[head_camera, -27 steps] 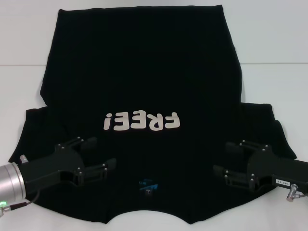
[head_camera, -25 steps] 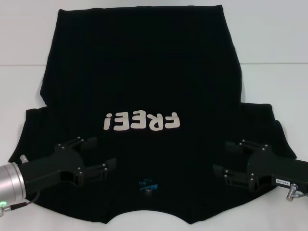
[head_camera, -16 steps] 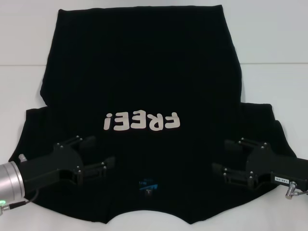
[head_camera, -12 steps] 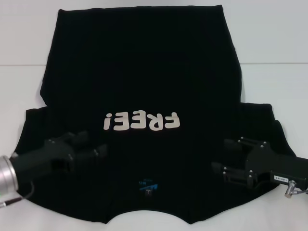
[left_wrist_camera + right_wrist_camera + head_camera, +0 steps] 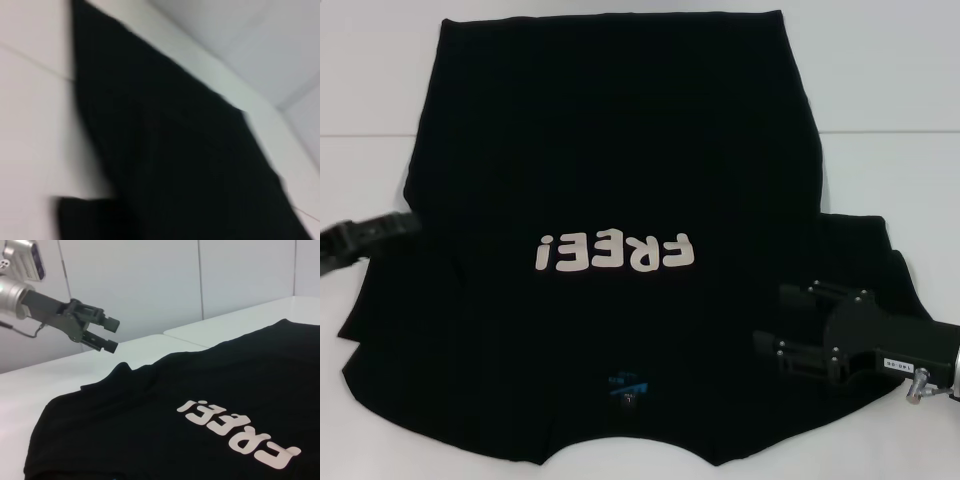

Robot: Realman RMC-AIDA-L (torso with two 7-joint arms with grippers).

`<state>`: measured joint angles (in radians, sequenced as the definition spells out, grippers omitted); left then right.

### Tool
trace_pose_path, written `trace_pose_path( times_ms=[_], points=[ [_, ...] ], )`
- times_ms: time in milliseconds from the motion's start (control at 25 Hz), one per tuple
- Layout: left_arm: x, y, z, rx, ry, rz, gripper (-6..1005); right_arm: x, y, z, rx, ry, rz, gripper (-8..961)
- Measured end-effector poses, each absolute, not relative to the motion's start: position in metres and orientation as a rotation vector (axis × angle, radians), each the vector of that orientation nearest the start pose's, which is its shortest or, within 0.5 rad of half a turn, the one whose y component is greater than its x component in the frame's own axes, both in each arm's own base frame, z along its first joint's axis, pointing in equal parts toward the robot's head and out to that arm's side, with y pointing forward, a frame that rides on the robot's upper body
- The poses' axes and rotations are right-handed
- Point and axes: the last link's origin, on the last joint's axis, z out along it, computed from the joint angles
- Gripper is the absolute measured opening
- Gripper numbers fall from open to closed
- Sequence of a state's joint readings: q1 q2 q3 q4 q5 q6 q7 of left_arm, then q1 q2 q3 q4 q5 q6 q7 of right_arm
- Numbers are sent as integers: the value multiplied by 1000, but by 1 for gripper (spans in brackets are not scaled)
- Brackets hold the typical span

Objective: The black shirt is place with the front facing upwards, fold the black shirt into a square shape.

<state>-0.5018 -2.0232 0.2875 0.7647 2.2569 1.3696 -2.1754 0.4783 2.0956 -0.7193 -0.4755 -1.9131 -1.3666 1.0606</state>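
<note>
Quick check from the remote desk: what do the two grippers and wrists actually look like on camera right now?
Both are matte black two-finger grippers with small silver screws. The right gripper has a boxy black body with a small white label and a silver connector at the wrist. The left gripper, seen from the right wrist camera, has flat black fingers on a black housing that joins a silver cylindrical wrist section, with a thin dark cable looped beneath.

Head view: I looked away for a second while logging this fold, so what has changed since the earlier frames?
The left gripper swung across the large black cotton T-shirt toward its left sleeve and now hangs open above that sleeve's edge, holding nothing. The right gripper crept slightly inward, open over the right shoulder. The shirt lies flat, unfolded, as before.
</note>
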Motion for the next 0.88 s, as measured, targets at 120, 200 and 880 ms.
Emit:
trace_pose_path(
  times_ms=[120,200,880],
  points=[
    [-355,350,95,-1828,-1643,-663,876,293,316,-37,-2620,511,622,793],
    [-363,356,95,-1779,-1639,-598,876,292,317,-37,-2621,515,624,793],
    [-377,361,66,-1755,-1574,-491,876,291,318,-37,-2622,526,627,793]
  ],
)
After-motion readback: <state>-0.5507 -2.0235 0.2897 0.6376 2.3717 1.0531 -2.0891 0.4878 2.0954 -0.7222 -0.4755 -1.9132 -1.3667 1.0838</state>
